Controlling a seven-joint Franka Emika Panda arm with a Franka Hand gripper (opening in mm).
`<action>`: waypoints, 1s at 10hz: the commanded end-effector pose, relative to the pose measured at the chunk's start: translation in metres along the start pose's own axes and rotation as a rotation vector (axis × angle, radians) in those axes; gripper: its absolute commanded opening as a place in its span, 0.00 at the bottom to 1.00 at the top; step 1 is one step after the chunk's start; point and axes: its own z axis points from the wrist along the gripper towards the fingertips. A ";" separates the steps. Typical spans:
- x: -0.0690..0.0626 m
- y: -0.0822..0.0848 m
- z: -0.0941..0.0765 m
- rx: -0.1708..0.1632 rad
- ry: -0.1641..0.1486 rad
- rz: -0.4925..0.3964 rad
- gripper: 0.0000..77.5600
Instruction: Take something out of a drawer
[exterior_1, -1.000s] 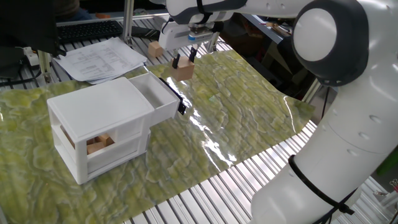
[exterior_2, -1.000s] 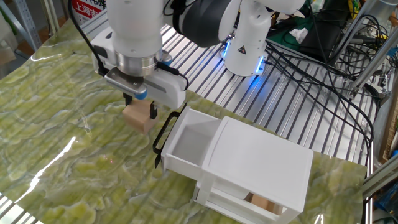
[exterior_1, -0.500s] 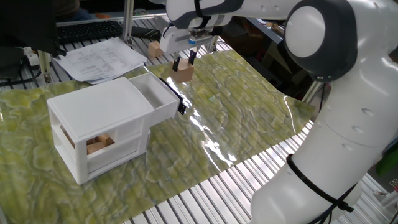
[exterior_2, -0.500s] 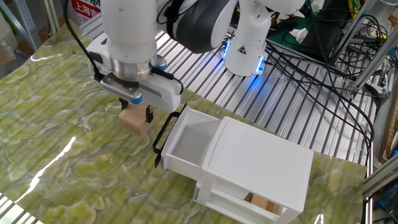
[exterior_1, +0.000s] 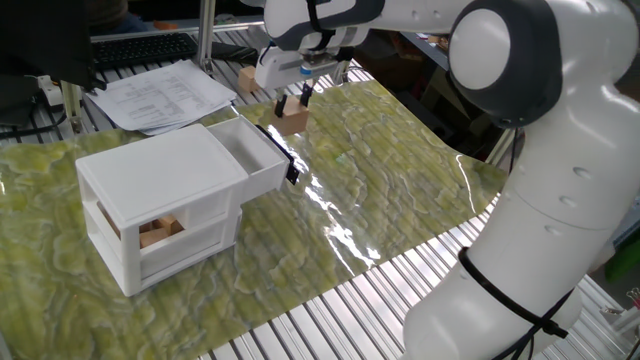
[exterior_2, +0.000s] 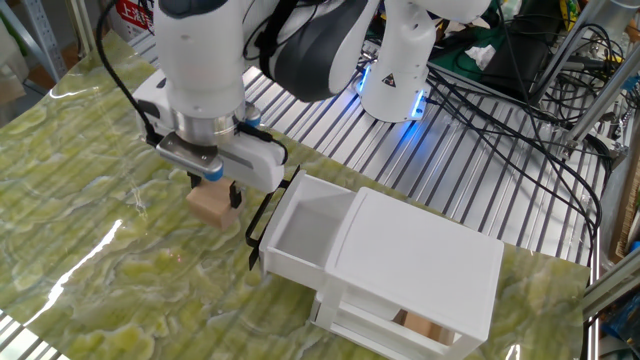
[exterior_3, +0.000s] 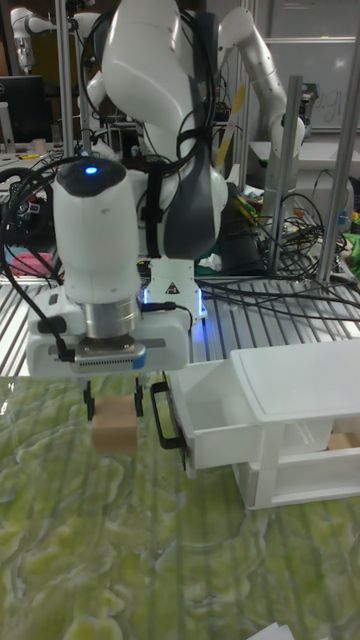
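My gripper (exterior_1: 294, 100) (exterior_2: 214, 187) (exterior_3: 113, 402) is shut on a small light-tan wooden block (exterior_1: 293, 121) (exterior_2: 209, 204) (exterior_3: 114, 427); one black finger stands on each side of it. The block hangs well above the green mat, not touching it. It is just outside the front of the drawer (exterior_1: 251, 151) (exterior_2: 303, 236) (exterior_3: 243, 421), the upper one of the white two-drawer box. That drawer stands pulled out, and what I see of its inside holds nothing. Its black handle (exterior_1: 286, 161) (exterior_2: 261, 226) (exterior_3: 164, 416) faces the block.
The lower drawer (exterior_1: 184, 240) is shut, with tan blocks (exterior_1: 160, 232) (exterior_2: 420, 326) visible behind its front. Another tan block (exterior_1: 248, 78) lies at the mat's far edge, near papers (exterior_1: 165, 95) and a keyboard (exterior_1: 140, 48). Cables (exterior_2: 500, 100) run over the slatted table behind the box.
The gripper, with the block in it, has moved further away from the drawer's front and dropped a little toward the mat. The drawer box has not moved.
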 end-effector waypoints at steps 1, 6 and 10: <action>-0.007 -0.002 0.016 -0.010 -0.017 -0.004 0.02; -0.015 -0.005 0.036 -0.024 -0.026 -0.012 0.02; -0.019 -0.006 0.049 -0.023 -0.026 -0.009 0.02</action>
